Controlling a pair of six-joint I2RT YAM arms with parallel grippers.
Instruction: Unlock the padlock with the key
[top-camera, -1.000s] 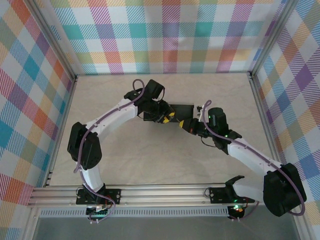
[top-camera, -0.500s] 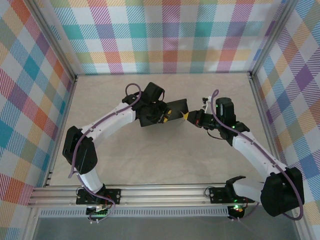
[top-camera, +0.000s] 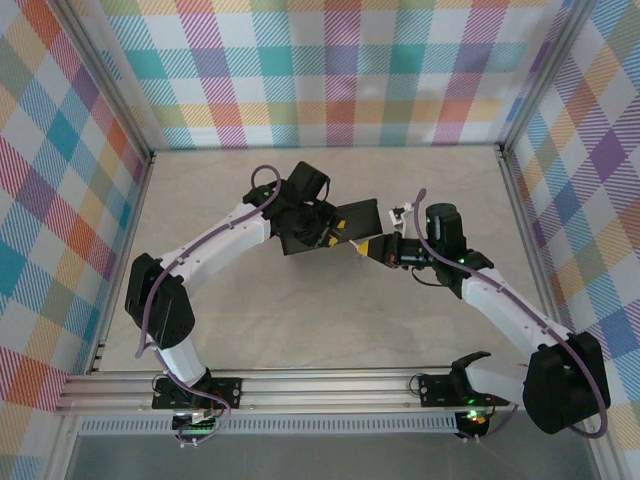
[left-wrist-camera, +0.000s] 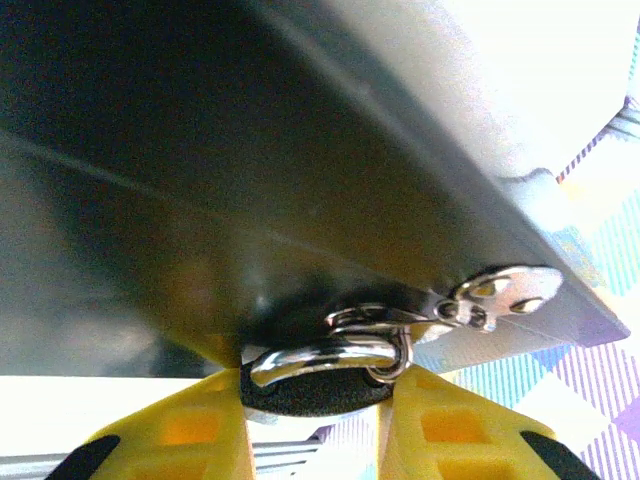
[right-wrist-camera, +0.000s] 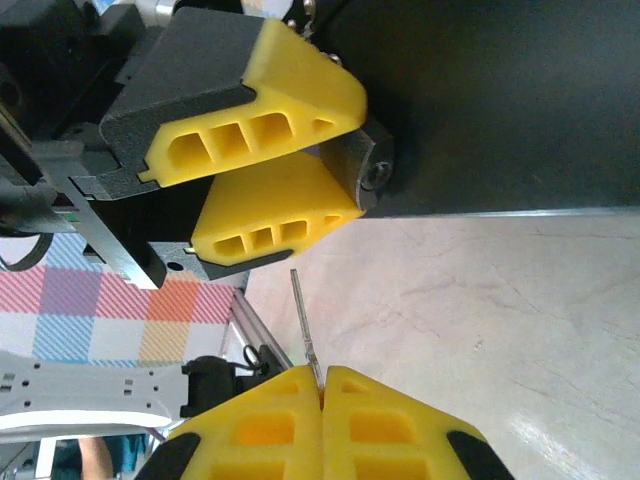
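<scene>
One thin key (right-wrist-camera: 303, 320), lengthwise out of right jaws, tip toward padlock (right-wrist-camera: 366, 174).

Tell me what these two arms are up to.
The left gripper has its yellow fingers clamped on the small dark padlock with a silver shackle, which is hooked onto the black box. The right gripper is shut on the thin silvery metal key, whose tip points toward the padlock but is not yet in it.
</scene>
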